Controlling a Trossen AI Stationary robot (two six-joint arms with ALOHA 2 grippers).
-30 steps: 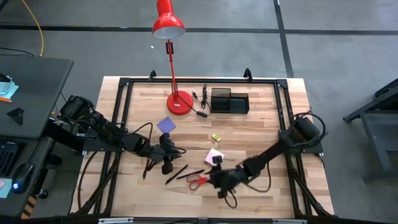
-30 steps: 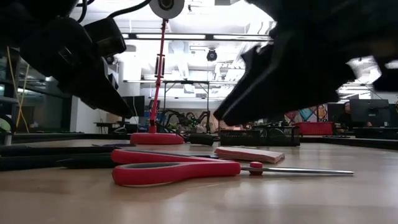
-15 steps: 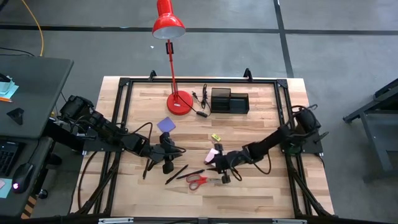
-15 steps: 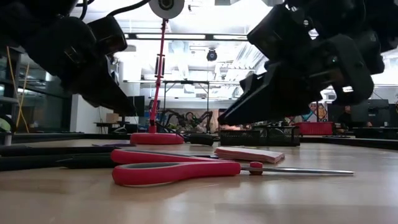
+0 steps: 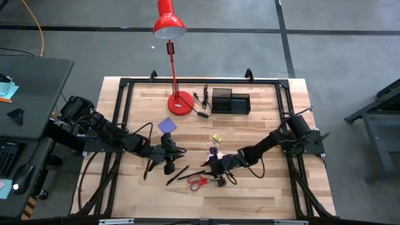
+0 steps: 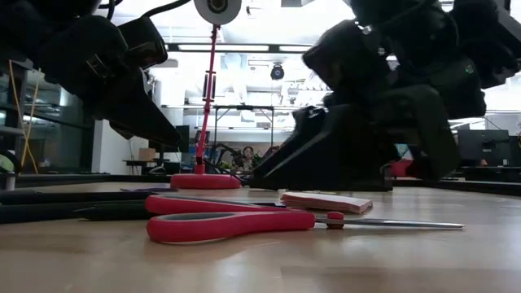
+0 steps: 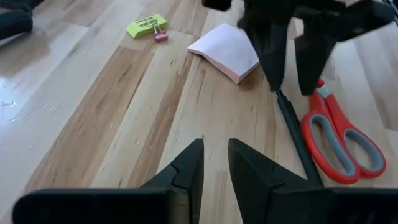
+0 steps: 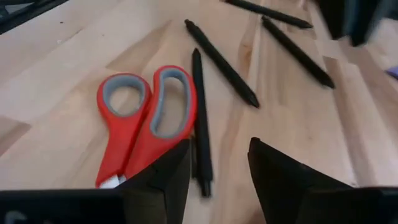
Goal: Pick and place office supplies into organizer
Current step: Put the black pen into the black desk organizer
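Observation:
My right gripper [image 8: 217,165] hangs open just above the table. Its fingers stand on either side of the end of a thin dark pen [image 8: 200,112], next to the red-handled scissors [image 8: 146,118]; I cannot tell whether they touch it. More pens [image 8: 221,62] lie flat farther on. The left wrist view shows that pen [image 7: 295,134], the scissors [image 7: 339,146], the pink pad [image 7: 227,46] and the yellow piece [image 7: 146,26], all flat on the wood. My left gripper [image 7: 214,162] hovers slightly open beside the pens [image 5: 178,174]. The purple pad [image 5: 167,125] and the black organizer [image 5: 230,101] lie farther back.
A red desk lamp stands on its round base [image 5: 180,103] left of the organizer, with its cord and plug [image 5: 201,100] between them. A black frame [image 5: 122,119] runs around the table. Bare wood lies along the near edge [image 5: 250,203] and on the right.
My right gripper has moved a little toward the far and left edges, from beside the scissors' blades toward the pen by their handles, and has come down close to the table. It partly covers the pink pad in the high view. The left arm has kept still.

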